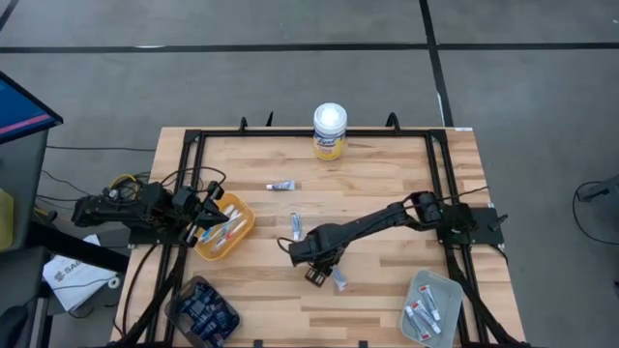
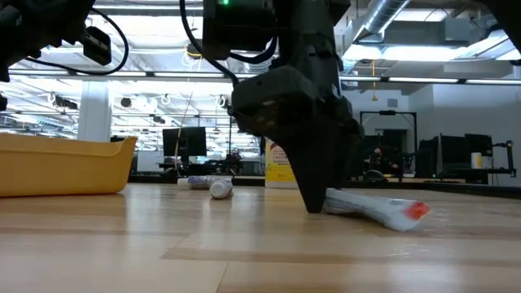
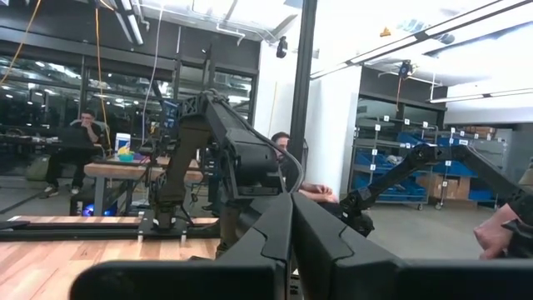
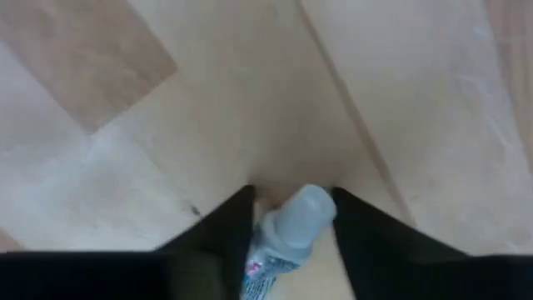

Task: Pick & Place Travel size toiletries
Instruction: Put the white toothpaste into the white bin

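A small white tube (image 1: pixel 339 281) with a red mark lies flat on the wood table, near the front middle; the low view shows its body (image 2: pixel 378 208). My right gripper (image 1: pixel 319 273) points down at it with its fingertips at the table and is closing on the tube's cap end (image 4: pixel 293 223). Another small tube (image 1: pixel 282 185) and a thin blue-white item (image 1: pixel 296 225) lie loose farther back. My left gripper (image 3: pixel 291 242) is shut and waits at the table's left edge beside a yellow bin (image 1: pixel 244 224). My right gripper has the tube's capped end (image 4: pixel 306 210) between its two fingers, one on each side. The fingers come from above, pointing down, and lie across the tube. The tube still lies on the table, its body (image 2: pixel 383 208) sticking out sideways from the fingertips.
The yellow bin holds several toiletries. A grey tray (image 1: pixel 447 288) with small tubes sits at the front right, a dark bin (image 1: pixel 201 309) of dark tubes at the front left. A tall yellow canister (image 1: pixel 330 130) stands at the far edge. Black frame rails run along the table's edges.
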### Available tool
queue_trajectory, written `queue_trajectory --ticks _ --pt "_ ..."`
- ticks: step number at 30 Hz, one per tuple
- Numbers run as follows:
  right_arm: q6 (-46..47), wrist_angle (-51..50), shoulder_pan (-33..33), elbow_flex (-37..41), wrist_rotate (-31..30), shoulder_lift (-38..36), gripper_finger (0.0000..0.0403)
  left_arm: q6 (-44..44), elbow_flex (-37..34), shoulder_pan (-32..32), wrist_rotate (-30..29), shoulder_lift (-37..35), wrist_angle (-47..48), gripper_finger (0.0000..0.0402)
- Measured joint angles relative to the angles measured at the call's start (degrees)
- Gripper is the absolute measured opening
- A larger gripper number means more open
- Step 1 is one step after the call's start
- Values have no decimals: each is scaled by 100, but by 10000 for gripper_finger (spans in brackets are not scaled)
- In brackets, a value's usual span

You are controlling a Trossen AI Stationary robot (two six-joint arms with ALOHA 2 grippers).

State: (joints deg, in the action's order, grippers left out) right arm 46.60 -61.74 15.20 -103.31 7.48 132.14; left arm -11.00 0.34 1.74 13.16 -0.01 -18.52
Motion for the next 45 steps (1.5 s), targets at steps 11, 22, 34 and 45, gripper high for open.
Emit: queue_trajectory --ticks 11,22,34,45 --pt "-202 -18 11 2 -25 -15 43 0 0 0 1 0 -2 2" --pt "-536 -564 141 -671 -80 -50 43 0 0 2 1 0 0 2" --pt "1339 -2715 1016 -640 -1032 -1711 43 1 0 0 1 0 -5 2" --pt "4794 -2847 2388 1427 -435 -3134 43 1 1 0 1 0 -16 2"
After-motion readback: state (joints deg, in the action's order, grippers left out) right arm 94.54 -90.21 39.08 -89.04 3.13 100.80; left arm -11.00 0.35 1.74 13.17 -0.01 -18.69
